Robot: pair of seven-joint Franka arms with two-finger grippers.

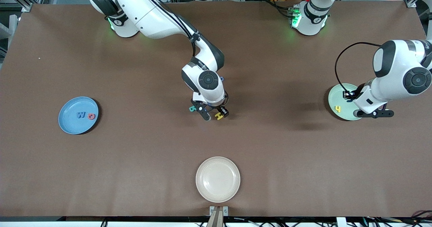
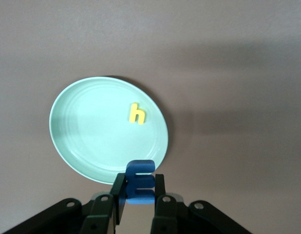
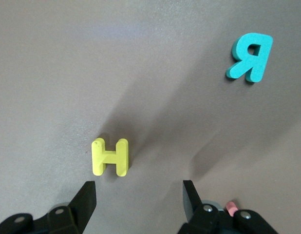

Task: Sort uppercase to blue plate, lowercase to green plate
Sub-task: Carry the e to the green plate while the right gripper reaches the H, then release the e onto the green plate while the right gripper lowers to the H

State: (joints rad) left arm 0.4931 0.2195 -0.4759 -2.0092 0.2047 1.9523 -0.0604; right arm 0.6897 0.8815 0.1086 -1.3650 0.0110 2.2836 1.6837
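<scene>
Left wrist view alone shows left claw (image 2: 140, 195) clamped on blue letter (image 2: 140, 181) over green plate (image 2: 87, 141) rim. Right claw (image 3: 139, 197) spread wide over H (image 3: 110, 157), teal R nearby.

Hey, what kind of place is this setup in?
Probably a robotics lab: two white arms bolted to a brown-covered table, aluminium framing and cables around its edges, foam letters and plates laid out for a sorting trial.
</scene>
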